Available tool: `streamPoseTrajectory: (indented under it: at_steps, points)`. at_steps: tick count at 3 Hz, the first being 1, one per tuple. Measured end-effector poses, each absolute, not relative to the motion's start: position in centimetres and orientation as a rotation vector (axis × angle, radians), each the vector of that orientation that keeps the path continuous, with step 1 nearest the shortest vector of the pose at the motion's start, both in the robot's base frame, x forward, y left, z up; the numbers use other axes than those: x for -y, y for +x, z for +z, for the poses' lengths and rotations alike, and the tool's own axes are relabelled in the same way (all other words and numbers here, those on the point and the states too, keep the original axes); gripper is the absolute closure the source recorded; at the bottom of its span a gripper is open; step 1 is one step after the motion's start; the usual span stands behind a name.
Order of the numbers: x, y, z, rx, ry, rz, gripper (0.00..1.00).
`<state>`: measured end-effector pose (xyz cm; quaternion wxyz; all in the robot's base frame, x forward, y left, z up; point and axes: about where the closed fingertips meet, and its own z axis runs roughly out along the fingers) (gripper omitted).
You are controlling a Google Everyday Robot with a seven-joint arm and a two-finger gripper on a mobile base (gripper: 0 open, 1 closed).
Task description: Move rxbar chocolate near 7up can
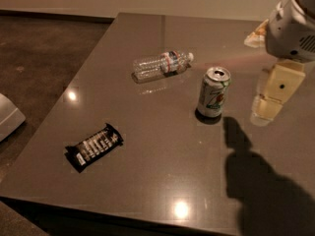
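Note:
The rxbar chocolate (94,147) is a black wrapped bar with white lettering, lying flat near the table's front left. The 7up can (213,92) stands upright right of the table's middle, far from the bar. My gripper (272,100) hangs at the right edge of the view, above the table, to the right of the can and apart from it. It holds nothing that I can see. Its shadow falls on the table in front of the can.
A clear plastic water bottle (162,65) lies on its side behind and left of the can. The dark table (162,181) ends at the left and front edges. A white object (7,118) is on the floor, left.

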<state>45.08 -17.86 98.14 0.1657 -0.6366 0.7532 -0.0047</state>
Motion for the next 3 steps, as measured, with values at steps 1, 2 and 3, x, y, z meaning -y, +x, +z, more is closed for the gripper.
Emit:
streamPoseTrajectory:
  at_steps: [1, 2, 3]
  points:
    - [14.7, 46.2, 98.2, -2.074, -1.883, 0.03, 0.0]
    - [10.4, 47.6, 96.8, -2.006, -1.972, 0.071, 0.0]
    - [6.5, 48.8, 94.6, -1.951, -2.057, 0.109, 0.0]
